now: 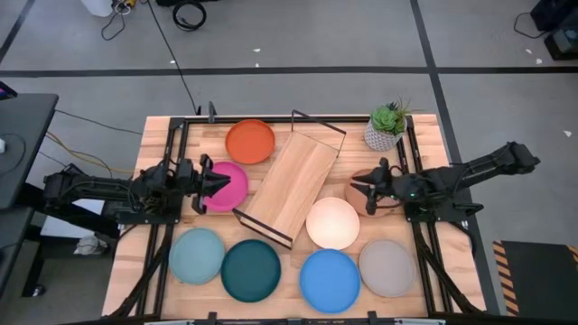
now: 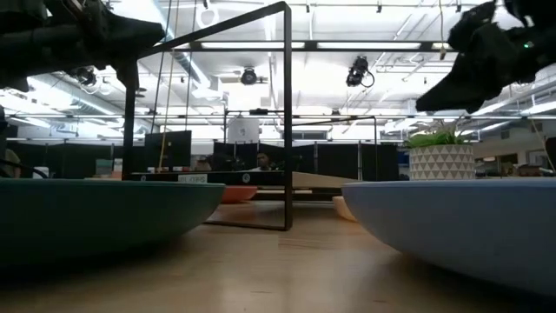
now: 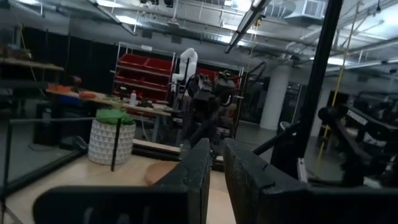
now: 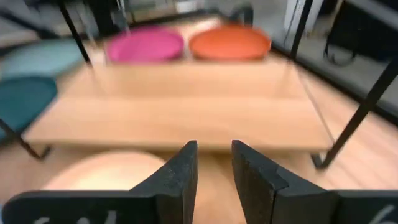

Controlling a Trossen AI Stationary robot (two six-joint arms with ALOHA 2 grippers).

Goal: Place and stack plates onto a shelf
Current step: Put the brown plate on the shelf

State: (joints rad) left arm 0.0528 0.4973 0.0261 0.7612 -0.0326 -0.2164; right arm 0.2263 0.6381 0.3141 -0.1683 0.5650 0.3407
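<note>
I see the slatted tabletop (image 1: pixel 153 135) filling the middle of my overhead feed, and on it the shelf (image 1: pixel 291 185) lies diagonally, its board bare and its black wire end frames at the upper right and lower left ends.

Taking the shelf as my reference, the orange plate (image 1: pixel 250 142) sits just off its upper left long edge, and the magenta plate (image 1: pixel 223 187) sits beside that same edge, nearer the lower frame. The cream plate (image 1: pixel 332 223) nearly touches the right long edge. Below the shelf's lower end runs a row: pale blue plate (image 1: pixel 197 255), dark teal plate (image 1: pixel 251 270), bright blue plate (image 1: pixel 330 280) and grey plate (image 1: pixel 386 268), each close to its neighbour with only thin gaps of wood showing.

The left gripper (image 1: pixel 219 181) hangs over the magenta plate, fingers nearly closed with only a narrow slit between them, holding nothing. The right gripper (image 1: pixel 357 187) hovers right of the shelf, above the tan-brown plate, fingers slightly parted and empty.

A potted plant (image 1: pixel 386 126) stands off the shelf's upper right corner.
</note>
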